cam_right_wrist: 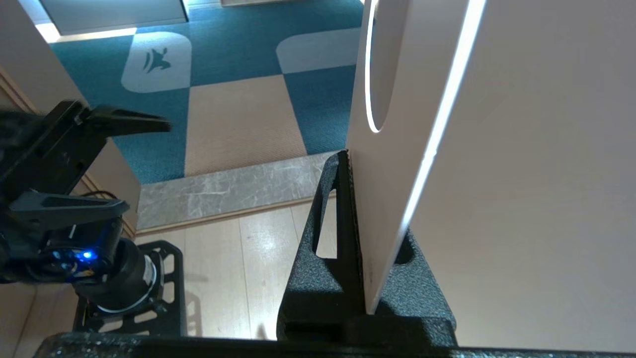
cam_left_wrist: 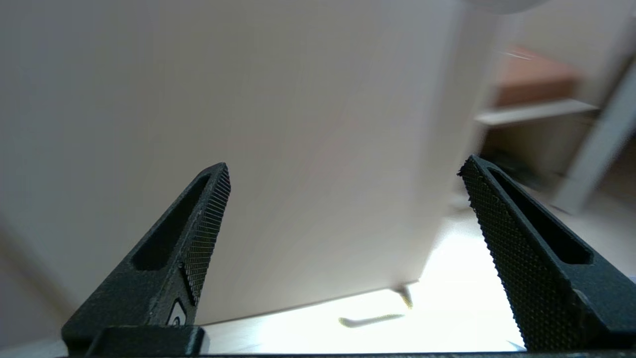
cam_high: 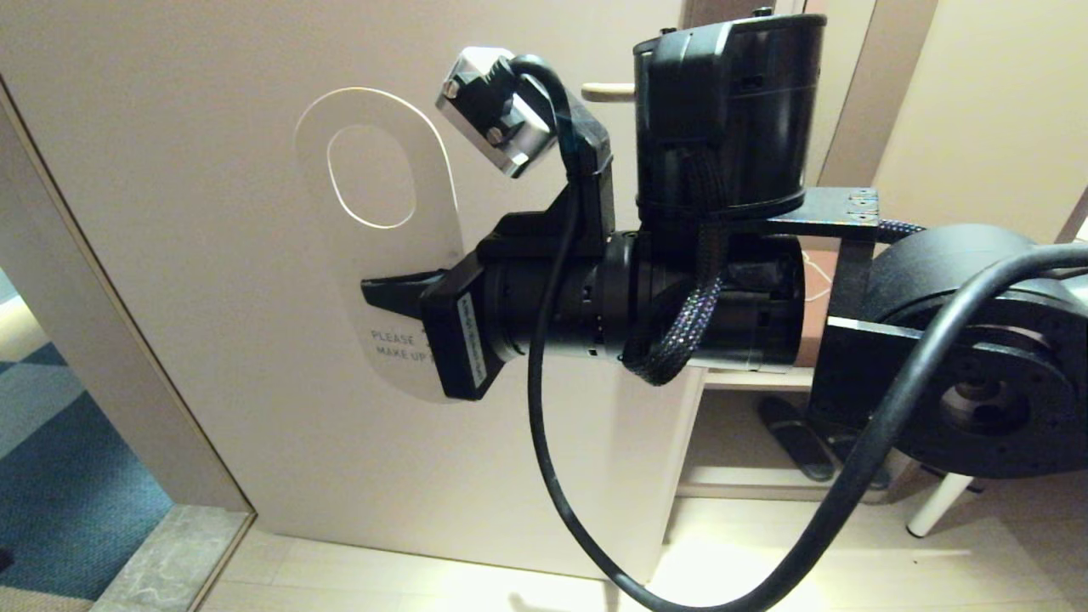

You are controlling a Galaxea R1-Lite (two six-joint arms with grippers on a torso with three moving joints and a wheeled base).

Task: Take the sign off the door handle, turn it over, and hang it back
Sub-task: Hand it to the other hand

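Note:
The sign [cam_high: 399, 263] is off the door handle and held upright in front of the pale door, white "PLEASE MAKE UP" side towards the head camera, oval hole at the top. My right gripper [cam_high: 374, 293] is shut on its lower half. The right wrist view shows the sign [cam_right_wrist: 392, 149] edge-on, clamped between the right gripper's [cam_right_wrist: 357, 164] fingers. Only the pale tip of the door handle [cam_high: 608, 92] shows, up to the right behind my right arm. My left gripper [cam_left_wrist: 345, 166] is open and empty, low near the door's bottom edge; it also shows in the right wrist view [cam_right_wrist: 144, 166].
The pale door [cam_high: 170, 212] stands open. Blue patterned carpet [cam_high: 51, 476] and a marble threshold [cam_high: 170, 561] lie to the left. A low shelf with dark slippers [cam_high: 799, 438] stands at the right. A thick black cable [cam_high: 544, 442] hangs from my right arm.

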